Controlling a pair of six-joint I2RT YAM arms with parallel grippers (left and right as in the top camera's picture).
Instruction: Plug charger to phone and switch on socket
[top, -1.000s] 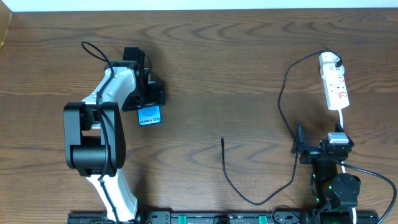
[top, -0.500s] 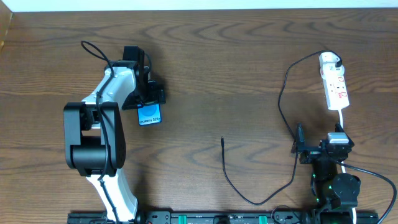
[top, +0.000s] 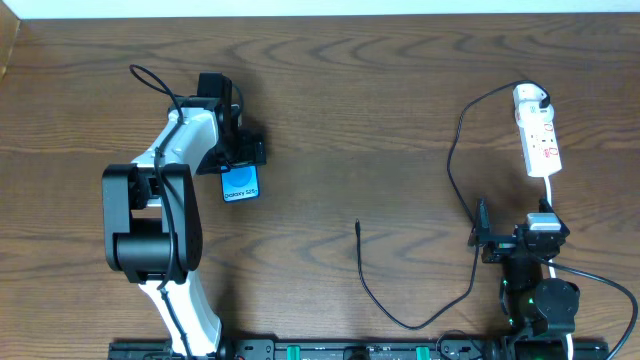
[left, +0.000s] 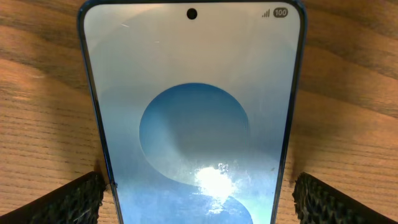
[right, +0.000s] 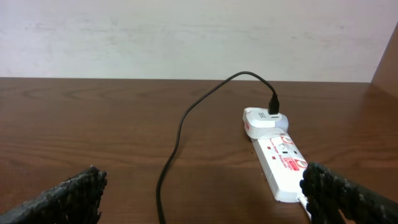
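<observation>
The phone (top: 240, 186) lies flat on the table at the left, its blue screen up. It fills the left wrist view (left: 193, 93). My left gripper (top: 240, 152) is low over it and open, one finger on each side of the phone (left: 199, 202), the left finger almost at its edge. The charger's black cable (top: 452, 150) runs from the white adapter (top: 530, 97), plugged into the far end of the socket (top: 541, 142), in a loop to its free plug tip (top: 358, 226) mid-table. My right gripper (top: 513, 228) is open and empty, near the socket's near end (right: 283, 168).
The socket's thick white cord (top: 549, 195) runs down beside my right gripper. In the right wrist view the black cable (right: 180, 130) passes between the open fingers (right: 205, 199) on the table. A pale wall borders the table's far edge.
</observation>
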